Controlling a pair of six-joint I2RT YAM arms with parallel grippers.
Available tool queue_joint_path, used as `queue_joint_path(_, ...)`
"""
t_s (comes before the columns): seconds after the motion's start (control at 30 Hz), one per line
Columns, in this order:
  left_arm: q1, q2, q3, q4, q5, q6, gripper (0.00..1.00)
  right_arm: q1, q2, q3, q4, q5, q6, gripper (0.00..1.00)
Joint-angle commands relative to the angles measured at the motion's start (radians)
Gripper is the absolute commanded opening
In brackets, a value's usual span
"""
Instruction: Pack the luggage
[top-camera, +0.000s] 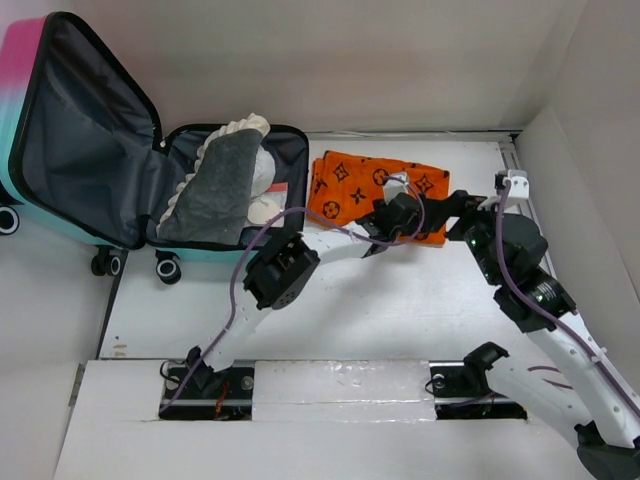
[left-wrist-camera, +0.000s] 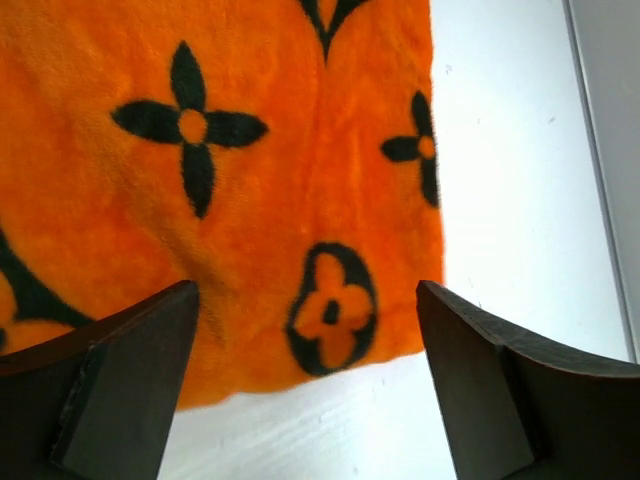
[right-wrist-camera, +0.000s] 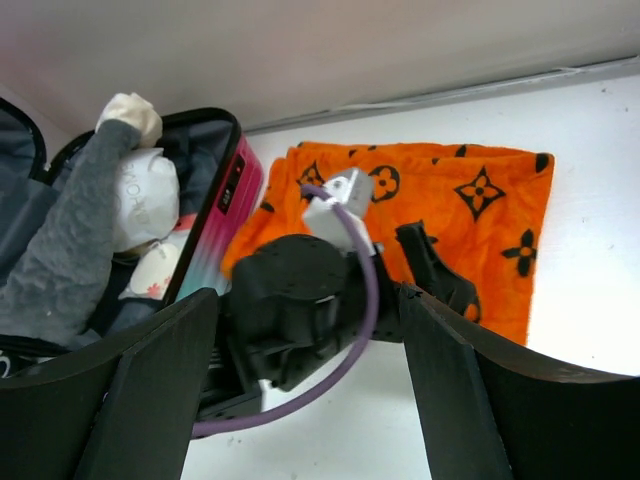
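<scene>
The luggage (top-camera: 80, 140) stands open at the far left of the table (top-camera: 400, 320), its lid leaning up and back; the packing is partly done, as I judge it. In the lower half a grey cloth (top-camera: 215, 185) lies on top of some white pieces (top-camera: 262, 170); what these are exactly I cannot say. One thing is not yet inside: an orange towel (top-camera: 350, 180) with black flower marks, flat on the table just beside the luggage, on its right; its left edge comes very near to the shell, and whether it touches I cannot tell. So what is left, in my opinion, is to take up this towel, lay it in with the rest, and then probably bring down the lid; the lid is not closed.

My left gripper (left-wrist-camera: 308, 295) is spread wide and carries nothing; it hangs over the near right corner of the towel, one finger above the orange pile, the other about at the towel's edge, where the bare table begins; whether the tips touch the cloth, the pictures do not show. My right gripper (right-wrist-camera: 308, 295) is spread wide too, and empty; it hangs well above and to the right of the left one, pointing left, and touches nothing that I can see.
</scene>
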Motion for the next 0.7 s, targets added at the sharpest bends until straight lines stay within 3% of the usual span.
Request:
queue_joint_path(0.0,0.016,0.075,0.123,-0.077,0.031,-0.009,0.84,0.003,-0.022,0.045,0.004,0.011,-0.010,0.78)
queue_joint_path(0.17,-0.006,0.235,0.344,-0.174,0.101,0.023,0.74,0.003,-0.022,0.045,0.035,-0.032,-0.010,0.78)
queue_joint_path(0.23,-0.035,0.248,0.364,-0.171,0.100,0.063,0.72,0.003,-0.031,0.045,0.044,-0.041,-0.010,0.78)
queue_joint_path(0.33,-0.049,0.266,0.395,-0.183,0.240,0.063,0.69,0.003,-0.031,0.054,0.054,-0.041,-0.010,0.78)
queue_joint_path(0.4,-0.058,0.211,0.326,-0.147,0.281,0.075,0.69,0.003,-0.031,0.054,0.054,-0.052,-0.010,0.78)
queue_joint_path(0.5,-0.058,0.012,0.035,-0.001,0.225,0.101,0.71,0.003,-0.022,0.054,0.054,-0.063,-0.010,0.78)
queue_joint_path(0.53,-0.058,-0.040,-0.080,0.022,0.194,0.123,0.75,0.003,-0.022,0.054,0.067,-0.080,-0.010,0.78)
queue_joint_path(0.63,-0.049,-0.229,-0.224,0.094,0.101,0.149,1.00,0.003,0.007,0.045,0.095,-0.129,-0.010,0.78)
queue_joint_path(0.67,-0.049,-0.267,-0.248,0.104,0.075,0.160,1.00,0.003,0.021,0.045,0.107,-0.143,-0.010,0.78)
